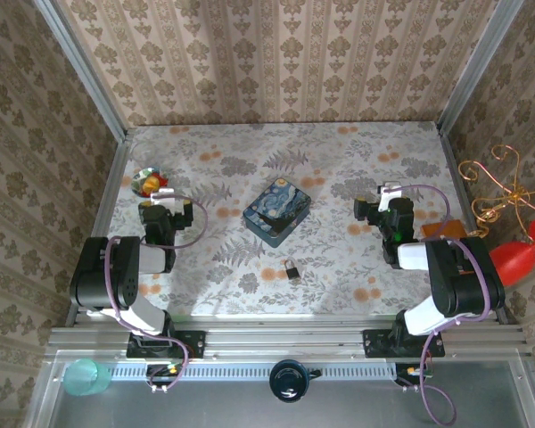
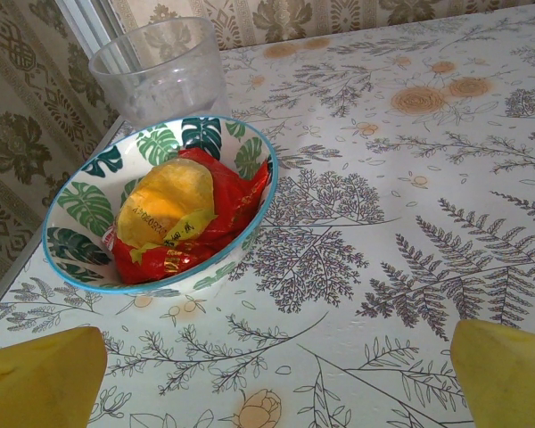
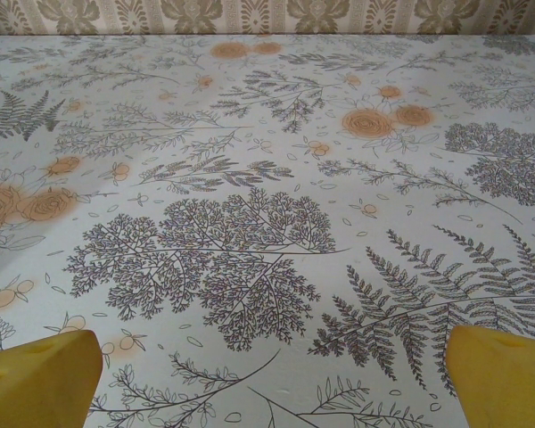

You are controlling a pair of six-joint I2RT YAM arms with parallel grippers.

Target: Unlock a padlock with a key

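The padlock [image 1: 292, 270] lies on the table [image 1: 339, 285] close to its near edge, about midway along it, with neither arm touching it; it is too small to tell how its shackle stands. Just beyond it, at the table's middle, a blue tin [image 1: 277, 210] sits skewed to the edges. The left claw [image 1: 160, 198] hangs over the left side of the table, well apart from the padlock. Its yellow fingers [image 2: 45, 379] are spread wide with nothing between them. The right claw [image 1: 377, 208] hangs over the right side, level with the tin, its fingers [image 3: 499, 374] likewise spread wide over bare cloth. Past the left claw, by the left edge, a leaf-patterned bowl [image 2: 80, 207] holds red and yellow wrappers [image 2: 183, 214]. A clear cup [image 2: 165, 71] stands just behind the bowl, nearer the far left corner.
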